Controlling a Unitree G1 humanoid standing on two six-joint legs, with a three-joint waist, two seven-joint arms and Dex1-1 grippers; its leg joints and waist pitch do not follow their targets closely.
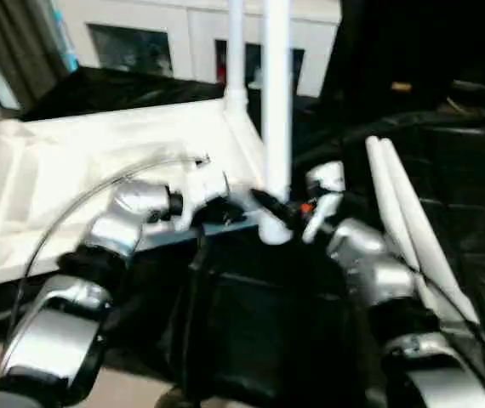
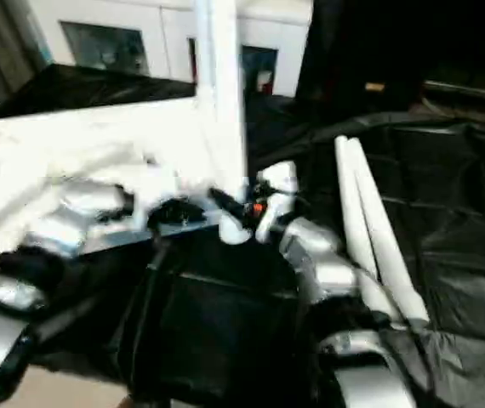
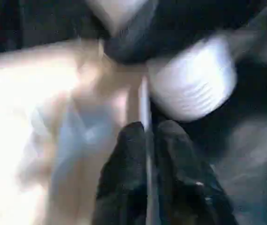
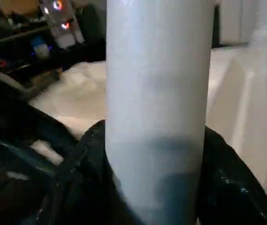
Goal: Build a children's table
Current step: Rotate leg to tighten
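Holding second leg beside near corner.
Right gripper [image 1: 287, 214] clamps leg [image 1: 276, 110]; left gripper [image 1: 217, 206] nearly closed, hold unclear. Keep leg vertical, press straight down.

White cabinets [image 1: 183, 34] stand behind the black-draped work table [image 1: 472, 212].

A black cloth [image 1: 472, 195] drapes the work table, creased and glossy, and hangs down over its near edge [image 1: 251, 340]. Beyond the far edge stands a white cabinet [image 1: 183, 34] with 2 dark glass panels. A grey curtain [image 1: 13, 42] hangs at the far left. Pale floor [image 1: 132, 387] shows below the near edge.
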